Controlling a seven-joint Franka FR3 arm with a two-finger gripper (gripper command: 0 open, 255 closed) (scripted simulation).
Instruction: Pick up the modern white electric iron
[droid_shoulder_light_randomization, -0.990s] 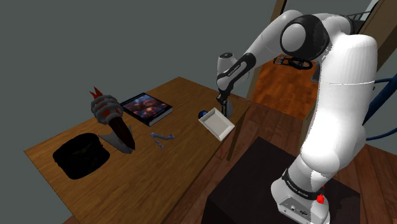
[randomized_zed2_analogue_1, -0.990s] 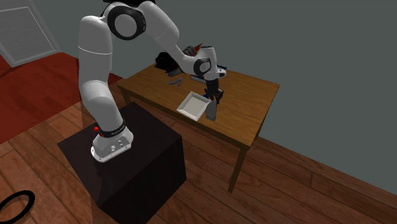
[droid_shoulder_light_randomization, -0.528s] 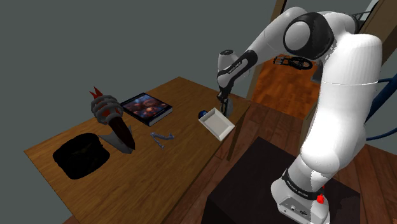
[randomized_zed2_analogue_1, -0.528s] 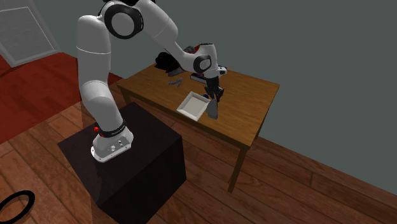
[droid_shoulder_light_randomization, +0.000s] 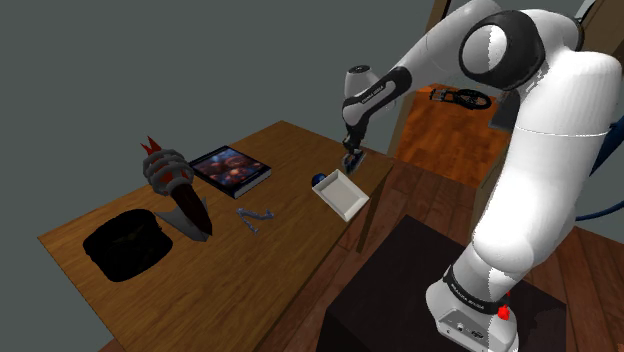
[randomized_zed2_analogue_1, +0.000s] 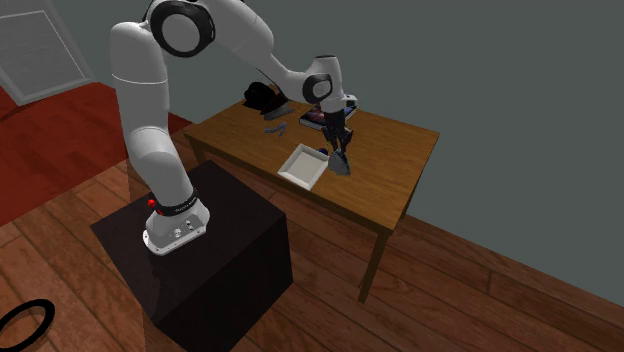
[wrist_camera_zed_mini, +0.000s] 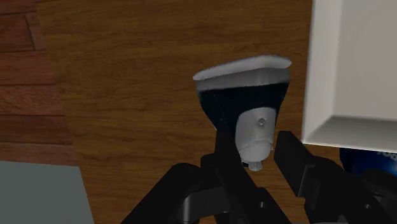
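The pincer (wrist_camera_zed_mini: 257, 158) is closed to a narrow gap on the iron (wrist_camera_zed_mini: 247, 95). Its two black fingers (wrist_camera_zed_mini: 224, 151) press either side of the pale grey rear end, and the dark blue body and light sole point away from the hand. The iron sits tilted at the wooden surface (wrist_camera_zed_mini: 140, 83), just beside the white tray (wrist_camera_zed_mini: 353, 70) (a blue round object (wrist_camera_zed_mini: 361, 162) lies by the tray's corner). Whether it clears the wood cannot be told.

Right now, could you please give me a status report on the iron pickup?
Claw shut on iron. It hangs beside white tray. Nothing blocking.
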